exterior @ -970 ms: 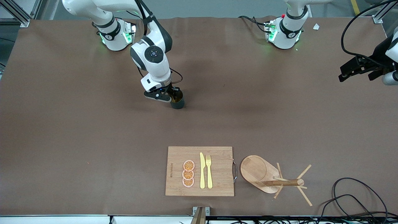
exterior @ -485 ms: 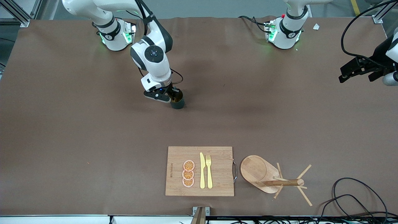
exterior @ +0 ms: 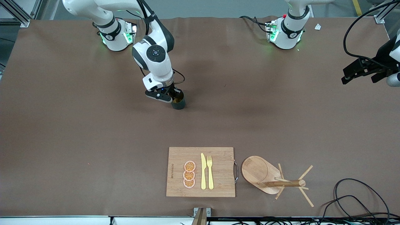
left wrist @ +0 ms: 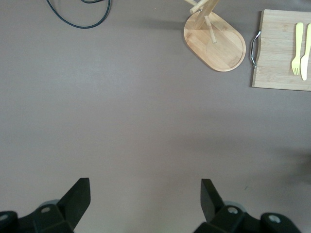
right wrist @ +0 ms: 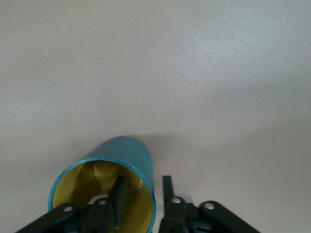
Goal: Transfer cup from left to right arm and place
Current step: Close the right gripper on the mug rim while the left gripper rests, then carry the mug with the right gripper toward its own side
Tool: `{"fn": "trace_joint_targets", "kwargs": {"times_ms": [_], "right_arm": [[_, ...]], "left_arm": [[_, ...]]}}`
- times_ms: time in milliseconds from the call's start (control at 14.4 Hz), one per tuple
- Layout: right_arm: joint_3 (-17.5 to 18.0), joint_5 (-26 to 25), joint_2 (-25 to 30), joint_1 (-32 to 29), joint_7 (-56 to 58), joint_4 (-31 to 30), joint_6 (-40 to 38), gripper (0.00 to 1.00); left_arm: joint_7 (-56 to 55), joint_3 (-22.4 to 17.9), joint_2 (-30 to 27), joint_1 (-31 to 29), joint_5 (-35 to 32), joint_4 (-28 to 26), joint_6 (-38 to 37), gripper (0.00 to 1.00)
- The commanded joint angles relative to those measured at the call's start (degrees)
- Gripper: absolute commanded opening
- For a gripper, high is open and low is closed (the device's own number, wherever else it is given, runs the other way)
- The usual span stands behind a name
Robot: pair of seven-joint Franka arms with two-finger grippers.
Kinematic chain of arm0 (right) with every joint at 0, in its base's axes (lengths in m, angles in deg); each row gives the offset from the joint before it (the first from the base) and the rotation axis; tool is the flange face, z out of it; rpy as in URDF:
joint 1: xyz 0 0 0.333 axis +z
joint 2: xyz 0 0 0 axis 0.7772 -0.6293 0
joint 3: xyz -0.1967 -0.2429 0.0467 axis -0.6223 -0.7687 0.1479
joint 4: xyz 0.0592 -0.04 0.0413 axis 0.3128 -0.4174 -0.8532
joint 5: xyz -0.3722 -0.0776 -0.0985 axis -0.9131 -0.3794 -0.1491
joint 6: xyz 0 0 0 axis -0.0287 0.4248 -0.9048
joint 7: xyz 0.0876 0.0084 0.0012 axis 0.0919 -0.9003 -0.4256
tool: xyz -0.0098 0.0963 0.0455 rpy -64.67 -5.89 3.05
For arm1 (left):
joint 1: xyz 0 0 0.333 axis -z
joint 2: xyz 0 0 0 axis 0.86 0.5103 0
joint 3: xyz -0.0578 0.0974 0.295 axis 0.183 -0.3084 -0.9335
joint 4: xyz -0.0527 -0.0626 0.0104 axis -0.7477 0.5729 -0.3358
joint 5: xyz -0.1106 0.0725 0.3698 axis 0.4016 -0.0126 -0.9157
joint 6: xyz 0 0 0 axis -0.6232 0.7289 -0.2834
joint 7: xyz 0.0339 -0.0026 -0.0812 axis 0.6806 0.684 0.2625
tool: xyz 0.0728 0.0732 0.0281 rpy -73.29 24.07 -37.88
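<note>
Item one, the cup (exterior: 178, 102): you have a small dark teal mug, glossy outside and tan-gold inside, standing upright with its mouth up on the brown table cover (exterior: 78, 131), toward the right arm's end of the table and much farther from the front camera than the boards. Its long axis runs vertical; you cannot make out the handle in any view. The right gripper (right wrist: 142, 194) straddles the cup's wall, one finger (right wrist: 119, 196) inside the mouth and the other just outside the rim, jaws narrowed around the wall; whether the pads actually press the wall you cannot tell. Item two, the left gripper (left wrist: 145, 196): it hangs high over the left arm's end of the table, black fingers spread wide with nothing between them, that arm waiting. Item three, a rectangular bamboo cutting board (exterior: 218, 172) with a metal handle lies near the front camera, carrying three orange slices (exterior: 189, 174) in a row, a pale yellow knife (exterior: 203, 171) and fork (exterior: 210, 172) laid side by side. Item four, the wooden peg stand (exterior: 268, 176) sits just beside that board, an oval base with a post and thin pegs. Surface: a matte brown cover, faintly creased, with a loose black cable (exterior: 359, 197) at its corner.
</note>
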Motion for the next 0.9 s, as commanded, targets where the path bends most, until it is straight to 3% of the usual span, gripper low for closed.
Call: {"fn": "trace_joint_targets", "kwargs": {"times_ms": [0,139,346,485,831], "right_arm": [[-0.45,-1.01,-0.42,0.71,-1.77,0.51,0.04,0.29],[-0.36,-1.01,-0.42,0.71,-1.77,0.6,0.13,0.23],[-0.45,-0.92,-0.42,0.8,-1.77,0.69,0.04,0.05],[-0.36,-0.92,-0.42,0.71,-3.43,0.95,-0.05,0.0],[-0.36,-0.92,-0.16,-0.08,-2.66,1.04,-0.66,0.0]], "left_arm": [[-0.46,0.31,-1.11,-0.83,-1.04,-1.32,0.93,1.0],[-1.34,0.04,-1.19,-1.26,-1.13,-1.32,0.49,1.0],[-2.04,0.22,-0.93,-2.15,-1.04,-1.15,0.57,1.0],[-3.45,0.57,-0.58,-1.97,-1.13,-1.06,1.27,1.0],[-3.89,0.83,0.04,-1.27,-1.13,-1.15,2.07,1.0]]}}
